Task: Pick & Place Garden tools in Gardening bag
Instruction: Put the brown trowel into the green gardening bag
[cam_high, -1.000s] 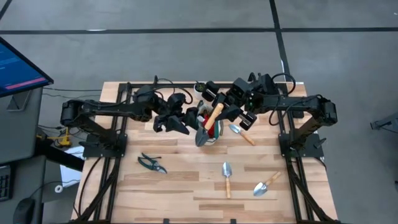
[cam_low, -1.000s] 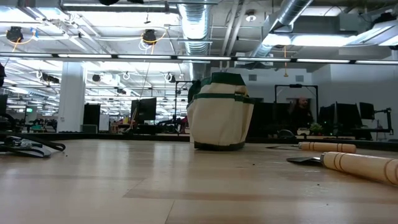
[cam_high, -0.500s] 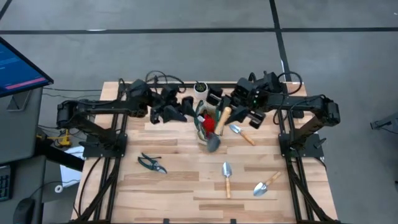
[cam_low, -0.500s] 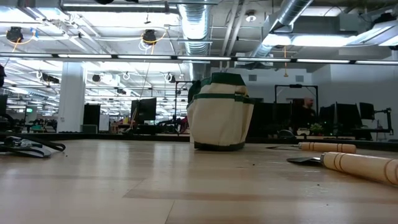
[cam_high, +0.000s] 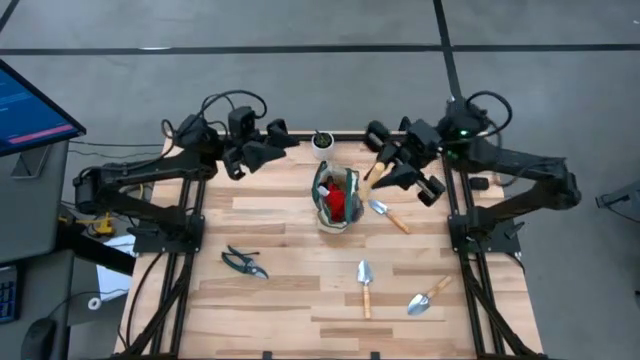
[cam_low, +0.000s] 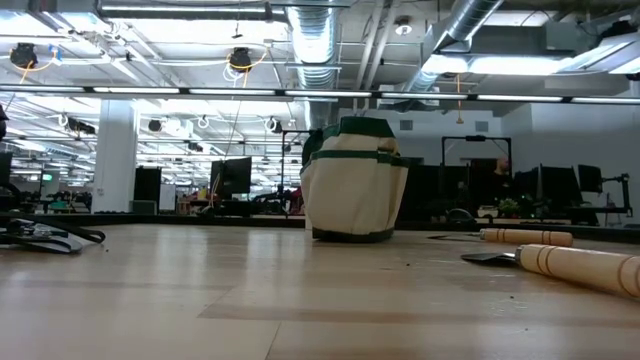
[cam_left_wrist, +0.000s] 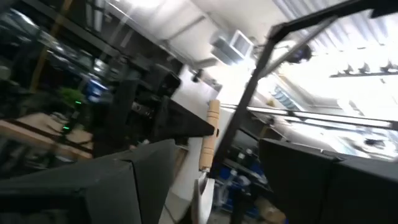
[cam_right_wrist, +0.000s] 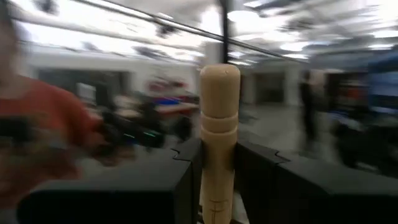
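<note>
I see the bag upright mid-table, shears far left, and two wooden handles at right.

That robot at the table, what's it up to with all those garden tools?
It is packing garden tools into the gardening bag. The right pincer is shut on a wooden-handled trowel, raised beside the bag. The left pincer hangs open and empty at the table's far left. Three trowels and the pruning shears lie on the table; a red item already shows in the bag.
</note>
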